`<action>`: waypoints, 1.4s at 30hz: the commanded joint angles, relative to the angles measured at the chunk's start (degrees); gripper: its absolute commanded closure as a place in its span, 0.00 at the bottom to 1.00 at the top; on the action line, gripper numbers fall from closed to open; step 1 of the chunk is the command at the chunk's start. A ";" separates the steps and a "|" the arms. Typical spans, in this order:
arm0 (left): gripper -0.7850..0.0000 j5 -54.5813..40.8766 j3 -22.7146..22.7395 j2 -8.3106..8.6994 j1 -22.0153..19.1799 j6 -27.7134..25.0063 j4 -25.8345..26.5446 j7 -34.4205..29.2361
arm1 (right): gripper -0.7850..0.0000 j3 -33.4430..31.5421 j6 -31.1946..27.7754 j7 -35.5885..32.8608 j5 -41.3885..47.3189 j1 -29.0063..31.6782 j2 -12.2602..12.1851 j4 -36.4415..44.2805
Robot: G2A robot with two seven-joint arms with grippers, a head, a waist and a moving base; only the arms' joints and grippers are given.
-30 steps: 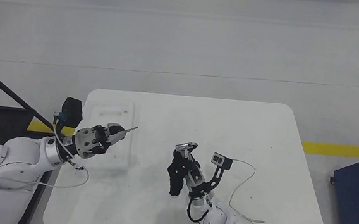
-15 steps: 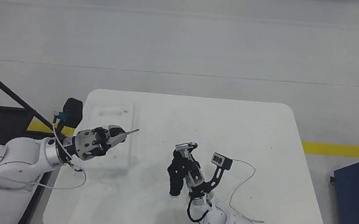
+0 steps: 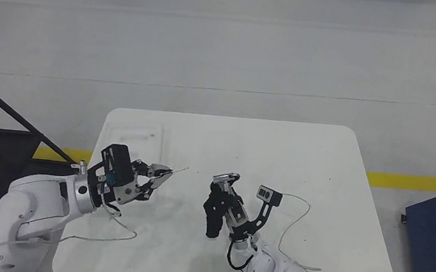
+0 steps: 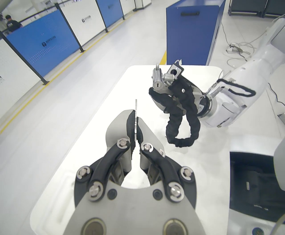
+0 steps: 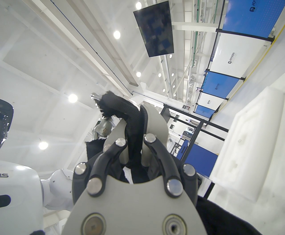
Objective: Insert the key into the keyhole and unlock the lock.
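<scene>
My left gripper [image 4: 134, 118] [image 3: 157, 174] is shut on a thin metal key [image 4: 135, 110] [image 3: 175, 170], held edge-on with its tip pointing at the lock. The silver padlock [image 4: 157, 78] [image 3: 225, 178] is held up above the table, its keyhole [image 4: 158, 84] facing the key across a clear gap. My right gripper [image 3: 225, 192] [image 5: 133, 115] is shut on the lock's black fabric-sleeved loop [image 4: 183, 115] [image 5: 121, 104], which hangs down in a curl. A bit of the lock's silver body [image 5: 95, 98] shows past the sleeve.
A white foam tray [image 3: 134, 141] [image 5: 245, 142] lies at the table's back left corner. The white table [image 3: 316, 167] stretches bare to the right. A blue cabinet [image 4: 192, 33] [image 3: 433, 238] stands on the floor beyond the table's right edge.
My left arm has carried the key to the right, closer to the lock, and its wrist has turned. The right arm and the lock have stayed put.
</scene>
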State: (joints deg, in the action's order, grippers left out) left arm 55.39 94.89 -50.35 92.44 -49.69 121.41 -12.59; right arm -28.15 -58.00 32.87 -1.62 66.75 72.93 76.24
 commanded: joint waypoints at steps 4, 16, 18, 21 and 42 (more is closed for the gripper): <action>1.00 6.01 -1.41 -0.36 0.87 1.05 0.69 5.23 | 1.00 0.00 0.00 0.00 0.00 0.00 0.00 0.00; 1.00 11.05 -6.66 -0.66 -0.12 -0.39 1.35 6.87 | 1.00 0.00 0.00 0.00 0.00 0.00 0.00 0.00; 1.00 11.18 -7.52 -0.73 -0.77 -0.18 0.94 6.53 | 1.00 0.00 0.00 0.00 0.00 0.00 0.00 0.00; 1.00 10.97 -8.59 -0.82 -1.80 0.27 0.25 5.96 | 1.00 0.00 0.00 0.00 0.00 0.00 0.00 0.00; 1.00 7.25 -11.24 -1.21 -4.28 2.87 -1.45 3.65 | 1.00 0.00 0.00 0.00 0.00 0.00 0.00 0.00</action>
State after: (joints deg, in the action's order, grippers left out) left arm 62.70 83.68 -51.55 88.19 -46.92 120.04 -8.98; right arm -28.15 -58.00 32.87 -1.62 66.75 72.93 76.24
